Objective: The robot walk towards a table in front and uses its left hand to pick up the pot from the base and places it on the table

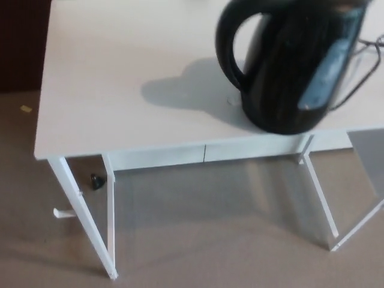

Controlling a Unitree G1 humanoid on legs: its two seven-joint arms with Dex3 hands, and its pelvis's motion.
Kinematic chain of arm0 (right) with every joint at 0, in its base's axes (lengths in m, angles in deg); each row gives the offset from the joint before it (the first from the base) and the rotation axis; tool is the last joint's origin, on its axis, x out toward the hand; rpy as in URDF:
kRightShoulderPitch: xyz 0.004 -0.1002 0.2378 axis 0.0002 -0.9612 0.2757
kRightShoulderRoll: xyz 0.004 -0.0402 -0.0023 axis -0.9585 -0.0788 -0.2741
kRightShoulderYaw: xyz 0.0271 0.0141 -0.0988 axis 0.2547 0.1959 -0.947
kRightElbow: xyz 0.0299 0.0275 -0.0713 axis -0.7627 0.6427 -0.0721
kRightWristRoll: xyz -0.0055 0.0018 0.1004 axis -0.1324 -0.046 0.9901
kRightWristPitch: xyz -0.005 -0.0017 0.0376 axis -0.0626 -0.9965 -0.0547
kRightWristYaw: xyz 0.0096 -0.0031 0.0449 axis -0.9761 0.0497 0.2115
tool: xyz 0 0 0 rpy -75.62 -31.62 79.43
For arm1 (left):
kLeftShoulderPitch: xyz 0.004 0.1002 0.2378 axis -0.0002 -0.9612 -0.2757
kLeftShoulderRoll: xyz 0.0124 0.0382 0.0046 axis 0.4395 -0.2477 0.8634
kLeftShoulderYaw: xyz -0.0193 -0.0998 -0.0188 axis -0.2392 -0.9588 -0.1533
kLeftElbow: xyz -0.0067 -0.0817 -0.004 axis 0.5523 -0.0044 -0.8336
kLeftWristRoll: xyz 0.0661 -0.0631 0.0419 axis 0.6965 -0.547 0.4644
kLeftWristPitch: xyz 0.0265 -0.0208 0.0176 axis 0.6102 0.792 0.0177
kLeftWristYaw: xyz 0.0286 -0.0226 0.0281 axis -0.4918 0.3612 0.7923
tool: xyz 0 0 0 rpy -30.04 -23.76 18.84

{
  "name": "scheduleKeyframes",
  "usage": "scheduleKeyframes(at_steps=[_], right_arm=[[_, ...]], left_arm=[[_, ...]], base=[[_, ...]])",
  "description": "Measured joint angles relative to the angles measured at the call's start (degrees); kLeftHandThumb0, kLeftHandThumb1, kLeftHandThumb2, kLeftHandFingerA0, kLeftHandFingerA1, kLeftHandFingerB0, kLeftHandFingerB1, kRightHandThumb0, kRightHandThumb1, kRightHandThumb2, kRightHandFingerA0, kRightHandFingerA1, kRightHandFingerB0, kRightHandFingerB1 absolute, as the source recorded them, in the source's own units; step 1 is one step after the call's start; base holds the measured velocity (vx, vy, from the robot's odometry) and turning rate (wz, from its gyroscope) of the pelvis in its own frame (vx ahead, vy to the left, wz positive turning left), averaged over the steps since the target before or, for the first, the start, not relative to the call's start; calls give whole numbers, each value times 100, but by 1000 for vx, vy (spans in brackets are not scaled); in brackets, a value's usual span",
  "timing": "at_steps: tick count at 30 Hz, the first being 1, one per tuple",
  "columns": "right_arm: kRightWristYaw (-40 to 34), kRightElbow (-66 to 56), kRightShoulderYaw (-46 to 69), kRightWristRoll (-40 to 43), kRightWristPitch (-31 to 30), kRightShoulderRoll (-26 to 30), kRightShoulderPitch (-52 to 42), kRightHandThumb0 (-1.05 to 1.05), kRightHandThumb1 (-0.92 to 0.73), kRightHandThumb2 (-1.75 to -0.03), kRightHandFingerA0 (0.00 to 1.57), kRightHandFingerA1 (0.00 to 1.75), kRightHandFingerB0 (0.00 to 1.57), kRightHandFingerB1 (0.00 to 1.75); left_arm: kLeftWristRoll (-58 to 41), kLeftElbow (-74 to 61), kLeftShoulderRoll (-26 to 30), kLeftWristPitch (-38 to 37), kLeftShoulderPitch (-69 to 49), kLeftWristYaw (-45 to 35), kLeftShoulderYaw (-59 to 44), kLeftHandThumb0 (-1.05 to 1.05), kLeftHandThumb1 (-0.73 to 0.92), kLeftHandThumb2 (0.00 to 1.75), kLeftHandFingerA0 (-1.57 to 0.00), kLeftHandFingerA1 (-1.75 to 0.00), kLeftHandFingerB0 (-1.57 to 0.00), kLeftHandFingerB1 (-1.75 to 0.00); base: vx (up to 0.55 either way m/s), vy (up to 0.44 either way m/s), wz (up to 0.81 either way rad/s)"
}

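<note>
One black pot (288,72) stands near the front right edge of the white table (120,78), with neither hand in view.

The pot looks rigid, glossy and likely slippery on its body, perhaps heavy if filled, so its single loop handle (225,36), turned toward the table's middle, is the sensible hold. No separate base can be made out beneath it. As no hand shows, the state of the fingers cannot be told. Count: one pot, one handle, one table.
</note>
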Motion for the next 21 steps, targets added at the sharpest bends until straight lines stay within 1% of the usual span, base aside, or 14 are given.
scheduleKeyframes(at_steps=[3, 4, 9, 10, 11, 15, 16, 21], right_arm=[[-6, 5, -3, 0, 17, 0, 2, -50, -36, -67, 69, 52, 43, 46], [-6, 7, 1, 5, 35, 0, 2, -53, -36, -68, 69, 52, 42, 45], [-15, 23, -1, 3, 37, -3, 21, -51, -37, -67, 69, 52, 42, 45], [-22, 44, -5, 0, 23, -15, 35, -51, -37, -67, 69, 52, 42, 45], [-21, 37, -7, 2, 45, -16, 52, -52, -37, -68, 69, 52, 41, 45], [-35, 63, 5, 4, 44, 70, 79, -50, -37, -67, 68, 52, 41, 46], [-33, 66, 4, 6, 44, 70, 78, -53, -36, -68, 70, 52, 42, 46], [-41, 107, -3, 5, 45, 67, 103, -53, -37, -69, 69, 52, 42, 46]], left_arm=[[0, 3, 0, 0, -14, 0, 0, -29, 41, 53, -63, -41, -49, -36], [0, 3, 0, 0, -26, 0, 0, -29, 42, 53, -63, -41, -48, -36], [-12, 23, -13, 1, -43, -20, -24, -27, 42, 53, -63, -42, -49, -36], [-22, 31, -33, -1, -48, -24, -37, -27, 42, 53, -63, -42, -49, -36], [-32, 48, -45, -1, -36, -36, -44, -36, 36, 62, -59, -49, -45, -43], [-38, 62, -76, -2, 4, -63, -27, -36, 37, 62, -59, -48, -44, -43], [-39, 55, -75, -2, 7, -64, -26, -36, 36, 62, -61, -49, -45, -43], [-39, 64, -74, -2, 25, -61, -25, -35, 37, 61, -63, -49, -46, -43]], base=[[134, -35, 9], [127, -97, 6], [93, -189, 6], [196, -152, -37], [187, -117, 27], [103, -142, -5], [68, -96, -6], [38, -41, -6]])
